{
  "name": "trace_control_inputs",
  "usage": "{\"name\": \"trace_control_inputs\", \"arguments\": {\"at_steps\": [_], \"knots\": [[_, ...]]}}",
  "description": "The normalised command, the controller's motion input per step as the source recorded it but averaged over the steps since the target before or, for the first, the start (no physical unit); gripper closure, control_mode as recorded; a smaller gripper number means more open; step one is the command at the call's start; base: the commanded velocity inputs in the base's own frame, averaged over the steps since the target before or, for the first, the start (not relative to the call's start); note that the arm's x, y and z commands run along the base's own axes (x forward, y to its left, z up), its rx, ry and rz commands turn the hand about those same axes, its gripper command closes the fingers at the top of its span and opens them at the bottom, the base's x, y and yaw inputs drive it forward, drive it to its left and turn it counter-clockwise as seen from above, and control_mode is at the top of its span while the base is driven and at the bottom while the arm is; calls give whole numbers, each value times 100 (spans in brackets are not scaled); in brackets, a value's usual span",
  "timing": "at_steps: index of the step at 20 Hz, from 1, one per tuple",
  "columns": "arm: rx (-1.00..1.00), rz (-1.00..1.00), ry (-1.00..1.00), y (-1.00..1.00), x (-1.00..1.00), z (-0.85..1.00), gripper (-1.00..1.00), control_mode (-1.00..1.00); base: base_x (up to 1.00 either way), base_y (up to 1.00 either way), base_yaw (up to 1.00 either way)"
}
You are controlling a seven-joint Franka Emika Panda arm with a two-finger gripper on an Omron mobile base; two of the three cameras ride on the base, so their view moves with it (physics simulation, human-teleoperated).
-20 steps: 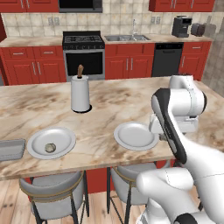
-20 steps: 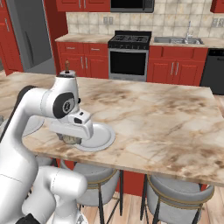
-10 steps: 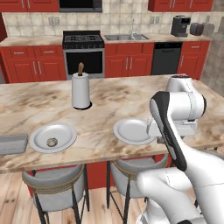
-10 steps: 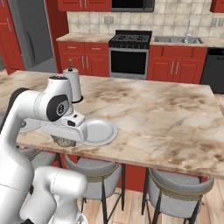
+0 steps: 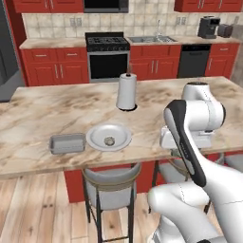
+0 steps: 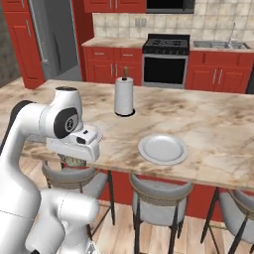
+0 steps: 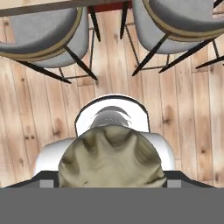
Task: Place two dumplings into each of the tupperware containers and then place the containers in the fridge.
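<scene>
In the hand view a lumpy tan dumpling [image 7: 111, 157] sits between the two fingertips of my gripper [image 7: 111, 183], which is shut on it. The gripper [image 6: 74, 159] hangs just off the island's near edge, pointing down at the wood floor and stools. Another dumpling [image 5: 109, 140] lies on a round white plate [image 5: 97, 133] on the island. A grey tupperware container [image 5: 68, 143] rests left of that plate, well left of my hand. The grey fridge [image 6: 55, 39] stands at the back left; its edge [image 5: 4, 57] shows at the frame's left.
An upright paper towel roll [image 5: 126, 91] stands mid-island. A bare white plate [image 6: 162, 149] lies to the right of my hand. Grey stools [image 7: 41, 37] are tucked under the island's near edge. Stove, sink and red cabinets line the back wall.
The whole picture has slid to the right, so the base has driven left. The tupperware container and the fridge have come further into view. The arm keeps its pose with the dumpling held.
</scene>
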Motion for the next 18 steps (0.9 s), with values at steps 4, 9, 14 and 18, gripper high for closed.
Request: {"name": "trace_control_inputs", "arguments": {"at_steps": [4,9,14,18], "knots": [[0,0,0,0,0,0,100,100,1,100,0],[0,0,0,0,0,0,100,100,5,92,0],[0,0,0,0,0,0,100,100,23,51,0],[0,0,0,0,0,0,100,100,9,-18,2]]}}
